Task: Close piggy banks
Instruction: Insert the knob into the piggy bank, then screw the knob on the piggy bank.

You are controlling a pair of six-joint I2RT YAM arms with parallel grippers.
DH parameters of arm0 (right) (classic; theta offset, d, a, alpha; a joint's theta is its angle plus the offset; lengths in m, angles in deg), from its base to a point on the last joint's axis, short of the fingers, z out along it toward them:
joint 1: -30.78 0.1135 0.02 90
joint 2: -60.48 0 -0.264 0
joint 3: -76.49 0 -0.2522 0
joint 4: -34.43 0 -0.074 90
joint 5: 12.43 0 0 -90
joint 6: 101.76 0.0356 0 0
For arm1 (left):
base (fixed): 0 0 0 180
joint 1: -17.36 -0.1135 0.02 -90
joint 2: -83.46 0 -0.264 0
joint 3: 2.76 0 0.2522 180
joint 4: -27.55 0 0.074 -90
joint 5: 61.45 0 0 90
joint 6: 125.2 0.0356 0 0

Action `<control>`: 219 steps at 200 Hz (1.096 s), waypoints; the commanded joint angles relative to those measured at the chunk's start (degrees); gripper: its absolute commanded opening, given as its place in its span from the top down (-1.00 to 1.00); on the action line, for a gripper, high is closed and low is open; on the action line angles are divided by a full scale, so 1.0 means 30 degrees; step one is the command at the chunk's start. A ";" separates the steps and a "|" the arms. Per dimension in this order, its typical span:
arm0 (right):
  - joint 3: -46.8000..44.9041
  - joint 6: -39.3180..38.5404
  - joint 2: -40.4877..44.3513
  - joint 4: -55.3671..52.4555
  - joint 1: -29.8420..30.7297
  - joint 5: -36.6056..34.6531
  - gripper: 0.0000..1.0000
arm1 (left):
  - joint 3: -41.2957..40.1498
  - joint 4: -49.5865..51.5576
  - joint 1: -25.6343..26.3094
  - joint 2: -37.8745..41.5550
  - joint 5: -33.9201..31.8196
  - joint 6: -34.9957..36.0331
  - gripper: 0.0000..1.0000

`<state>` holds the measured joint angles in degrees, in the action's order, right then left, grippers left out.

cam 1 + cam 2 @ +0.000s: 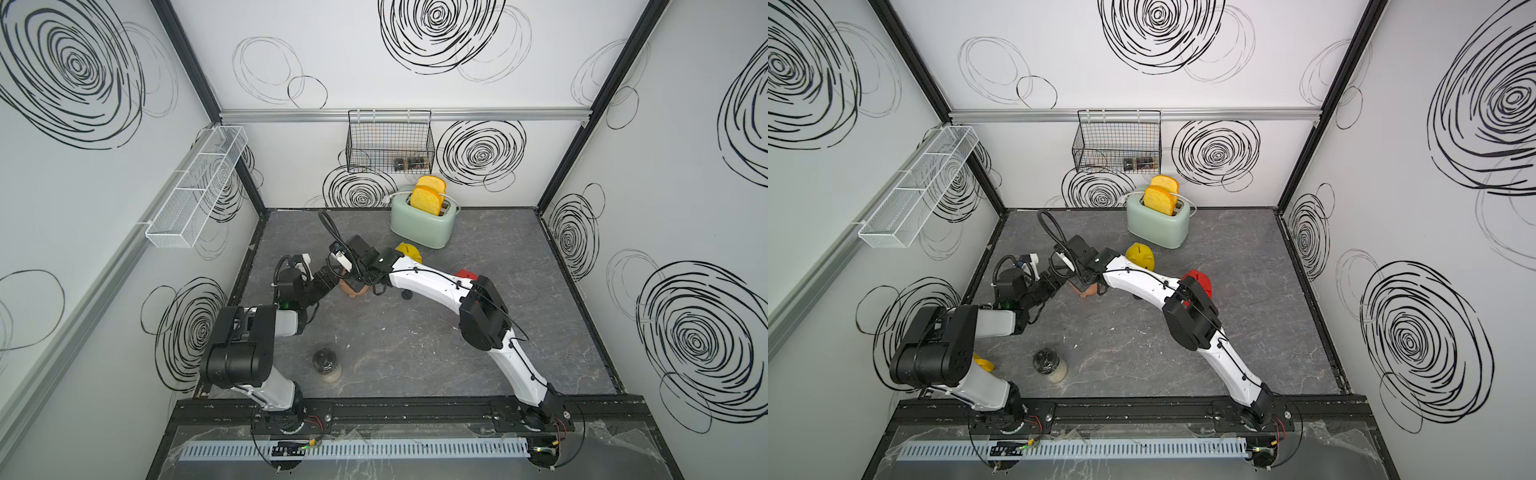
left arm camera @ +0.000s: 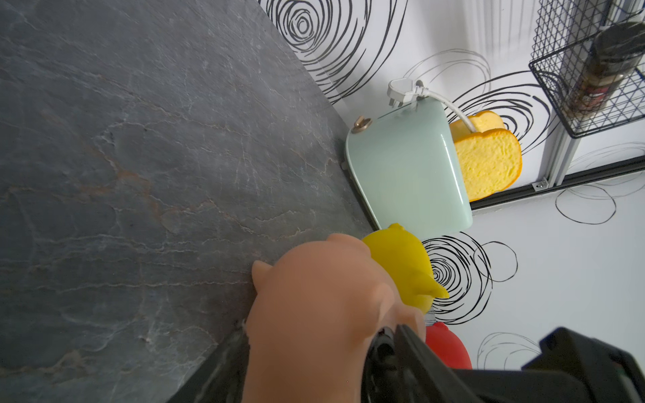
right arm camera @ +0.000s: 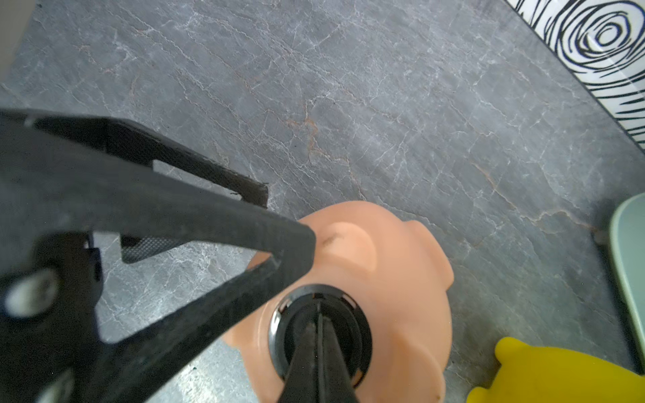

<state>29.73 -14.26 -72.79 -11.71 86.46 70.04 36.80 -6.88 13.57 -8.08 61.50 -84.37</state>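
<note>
The pale pink piggy bank (image 1: 353, 291) (image 3: 401, 279) lies belly up near the table's middle left. My left gripper (image 2: 314, 359) is part open around its body, one finger (image 3: 174, 209) on each side. A round black plug (image 3: 361, 315) sits in its belly hole. My right gripper (image 3: 318, 314) is shut, with its joined tips pressed into the plug's centre. The yellow piggy bank (image 1: 409, 251) (image 2: 401, 261) stands just behind, in front of the toaster. The red piggy bank (image 1: 1200, 280) (image 2: 446, 345) stands to the right, partly hidden by my right arm.
A mint-green toaster (image 1: 424, 224) with two toast slices stands at the back. A black-lidded jar (image 1: 327, 365) stands near the front left, and a yellow mug (image 1: 984, 363) peeks from behind my left arm. A small black piece (image 1: 406, 295) lies by my right forearm. Wire baskets (image 1: 390, 141) hang on the walls.
</note>
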 commanded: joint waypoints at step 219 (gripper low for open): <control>-0.4460 -0.3353 0.2316 0.2432 -0.0743 0.2238 1.00 | 0.1097 -0.1111 0.0620 -0.1270 0.0501 -0.0046 -0.35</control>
<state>18.78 -22.59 -67.19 -3.84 84.56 75.29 38.88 -7.31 15.12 -10.79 62.75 -84.35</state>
